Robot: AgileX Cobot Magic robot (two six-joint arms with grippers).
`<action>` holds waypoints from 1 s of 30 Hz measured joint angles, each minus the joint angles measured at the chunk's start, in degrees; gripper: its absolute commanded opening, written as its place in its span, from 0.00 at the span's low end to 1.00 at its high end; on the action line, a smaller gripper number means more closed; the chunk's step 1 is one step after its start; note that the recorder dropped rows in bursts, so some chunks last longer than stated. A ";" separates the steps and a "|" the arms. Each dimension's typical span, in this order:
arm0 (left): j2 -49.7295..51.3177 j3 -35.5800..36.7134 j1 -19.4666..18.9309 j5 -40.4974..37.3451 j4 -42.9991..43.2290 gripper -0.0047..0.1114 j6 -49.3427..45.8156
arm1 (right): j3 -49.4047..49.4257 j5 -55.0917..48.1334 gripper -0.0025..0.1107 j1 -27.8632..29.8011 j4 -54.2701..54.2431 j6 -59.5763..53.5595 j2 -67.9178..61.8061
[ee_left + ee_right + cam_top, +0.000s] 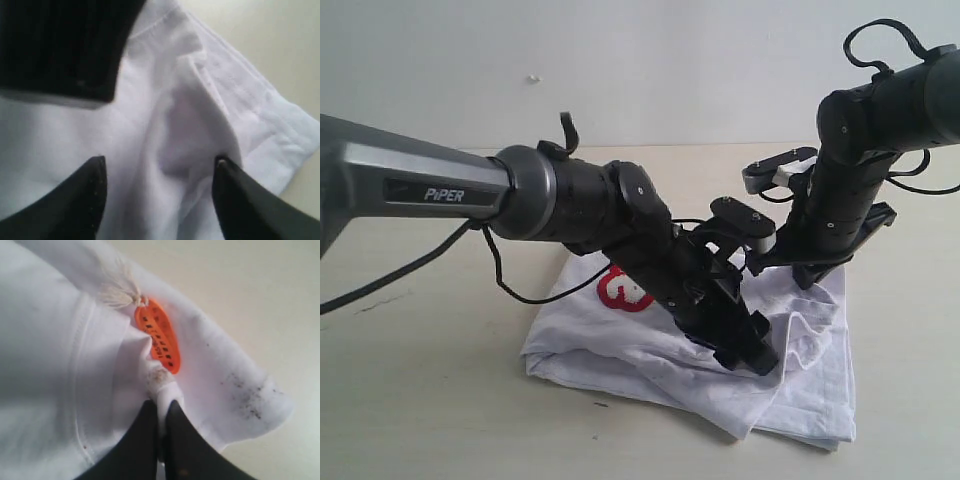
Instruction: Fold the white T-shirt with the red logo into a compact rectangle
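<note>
The white T-shirt (640,350) lies crumpled and partly folded on the table. A piece of the red logo (625,290) shows beside the left arm. My left gripper (755,355) is low over the shirt's right part. It is open, with wrinkled white cloth (165,115) between its fingertips (97,170). My right gripper (810,275) is at the shirt's far right edge. It is shut on a pinched fold of the shirt (165,390) beside the orange neck tag (159,335) and the ribbed collar (80,365).
The tan table (420,400) surrounds the shirt, with a pale wall (620,60) behind it. A black cable (520,290) hangs from the left arm over the shirt's left edge. Dark specks mark the cloth (247,395) near the right gripper.
</note>
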State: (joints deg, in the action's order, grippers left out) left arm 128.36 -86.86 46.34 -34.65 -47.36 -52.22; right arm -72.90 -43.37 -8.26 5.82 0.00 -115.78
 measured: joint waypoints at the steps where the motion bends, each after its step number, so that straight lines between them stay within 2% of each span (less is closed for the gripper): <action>1: 0.46 0.00 0.15 0.12 0.03 0.36 0.00 | 0.00 0.24 0.02 0.00 0.00 0.00 0.00; 4: 0.83 0.00 0.48 0.37 0.03 0.09 -0.11 | 0.00 1.90 0.02 0.00 0.00 0.42 0.96; 5: 0.83 0.00 0.53 0.63 0.03 0.04 -0.11 | 0.00 2.42 0.02 0.00 0.00 0.68 1.44; 12: 0.18 -0.20 0.62 2.63 -0.52 0.04 -0.24 | 0.23 5.51 0.02 0.00 1.29 2.83 5.39; 16: -2.40 -0.35 0.62 4.16 -0.42 0.04 -0.24 | -0.01 11.53 0.02 0.00 6.97 14.01 8.65; 18: -3.16 -0.35 0.62 5.36 -0.42 0.11 -0.24 | -1.14 11.90 0.02 -0.11 10.96 20.47 8.93; 20: -3.31 -0.35 0.62 5.47 -0.55 0.23 -0.24 | -1.53 12.01 0.02 -0.11 12.90 23.60 8.93; 22: -3.20 -0.35 0.62 3.33 -0.67 0.55 -0.35 | -1.95 12.89 0.03 -0.11 15.09 25.11 8.93; 23: -2.91 -0.11 0.62 1.05 -0.67 0.74 -0.45 | -2.33 13.02 0.09 -0.01 15.95 25.40 8.93; 24: -2.55 -0.01 0.98 -0.66 -0.67 0.80 -0.45 | -2.59 12.38 0.13 -0.01 16.66 25.69 8.43; 25: -2.45 -0.01 0.98 -1.61 -0.67 0.82 -0.45 | -2.59 11.93 0.21 -0.01 16.94 25.80 8.07; 27: -2.45 -0.01 1.10 -3.34 -0.52 0.79 -0.33 | -2.59 9.68 0.32 -0.01 17.51 25.94 6.51; 30: -2.45 -0.01 0.80 -5.25 2.07 0.66 1.44 | -2.59 7.81 0.34 -0.01 17.27 24.81 6.25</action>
State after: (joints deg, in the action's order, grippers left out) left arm 125.91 -86.87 47.14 -39.90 -45.29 -50.77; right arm -75.49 -35.56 -8.27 23.09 24.81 -109.53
